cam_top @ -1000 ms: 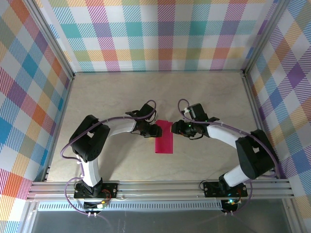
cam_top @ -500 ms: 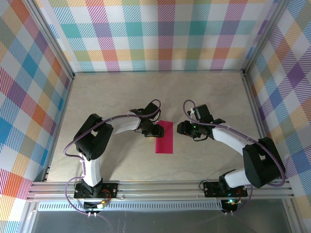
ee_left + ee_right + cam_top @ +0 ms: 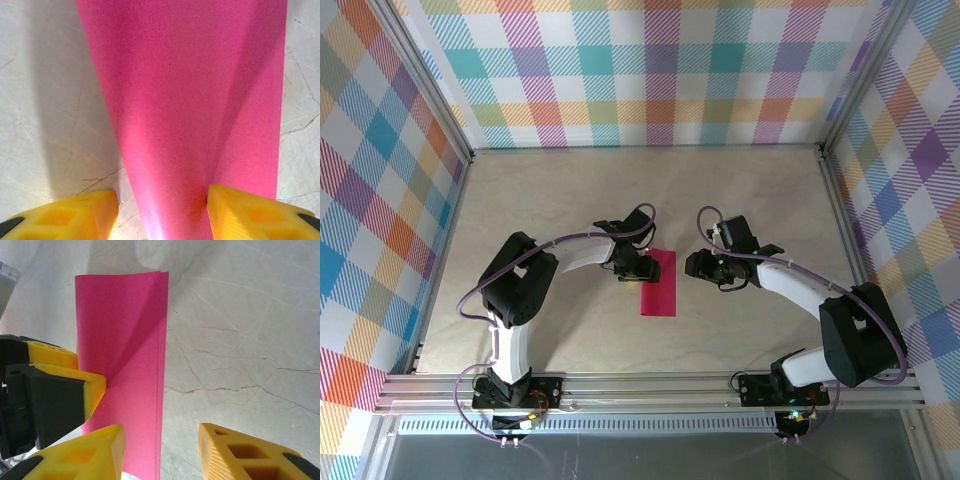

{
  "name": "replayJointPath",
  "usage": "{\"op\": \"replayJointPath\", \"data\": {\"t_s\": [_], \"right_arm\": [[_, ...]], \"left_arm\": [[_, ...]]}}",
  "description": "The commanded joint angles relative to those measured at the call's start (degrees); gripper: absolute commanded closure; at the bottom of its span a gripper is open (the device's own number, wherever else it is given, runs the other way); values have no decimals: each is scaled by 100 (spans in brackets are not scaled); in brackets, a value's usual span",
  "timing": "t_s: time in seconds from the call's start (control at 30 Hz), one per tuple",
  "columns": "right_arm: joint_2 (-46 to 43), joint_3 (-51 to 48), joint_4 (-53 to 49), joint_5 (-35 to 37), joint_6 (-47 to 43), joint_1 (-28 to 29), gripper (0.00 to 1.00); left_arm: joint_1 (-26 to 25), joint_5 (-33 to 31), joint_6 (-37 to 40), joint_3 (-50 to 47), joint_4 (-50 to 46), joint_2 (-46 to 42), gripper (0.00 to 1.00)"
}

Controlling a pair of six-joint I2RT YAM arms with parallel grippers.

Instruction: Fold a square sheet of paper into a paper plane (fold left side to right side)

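Folded paper (image 3: 658, 284) is seen at frame centre as a narrow strip, long axis up-down. Left gripper (image 3: 637, 270) is set on its upper left edge, fingers spread, nothing pinched. Right gripper (image 3: 693, 265), also spread, is held apart, just right of it.

My top camera sits high at the 6 o'clock edge and looks down over the whole table (image 3: 540, 200). Both wrist cameras hover very near the pink sheet (image 3: 658, 283), the left seemingly from 9 o'clock, the right from 3. All three views share it.
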Motion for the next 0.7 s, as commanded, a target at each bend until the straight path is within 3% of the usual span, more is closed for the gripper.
{"op": "replayJointPath", "data": {"t_s": [0.0,0.67], "right_arm": [[-70,37,-89,19,-116,-14,57],[-51,10,-60,-16,-106,-13,57]], "left_arm": [[-249,122,7,-159,240,728,46],[-298,48,-92,-130,240,874,42]]}}
